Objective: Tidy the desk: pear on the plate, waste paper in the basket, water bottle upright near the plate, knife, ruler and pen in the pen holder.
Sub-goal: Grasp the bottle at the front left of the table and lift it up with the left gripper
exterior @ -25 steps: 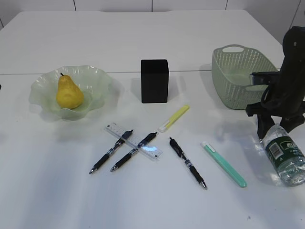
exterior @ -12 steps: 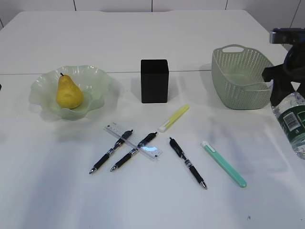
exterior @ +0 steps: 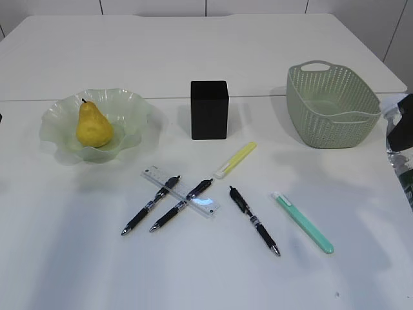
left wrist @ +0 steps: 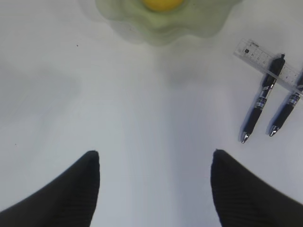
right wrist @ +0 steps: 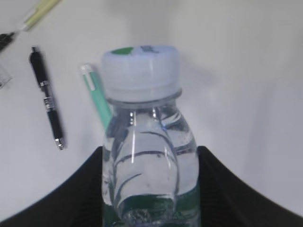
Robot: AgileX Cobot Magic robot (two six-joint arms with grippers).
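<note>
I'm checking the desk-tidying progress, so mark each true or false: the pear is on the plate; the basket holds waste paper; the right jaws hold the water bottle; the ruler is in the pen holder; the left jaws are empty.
1. The pear sits on the plate. True.
2. The basket holds waste paper. False: it looks empty.
3. The right gripper has its jaws around the water bottle. True.
4. The ruler is in the pen holder. False: it lies on the table under two pens.
5. The left gripper is open and holds nothing. True.
</note>
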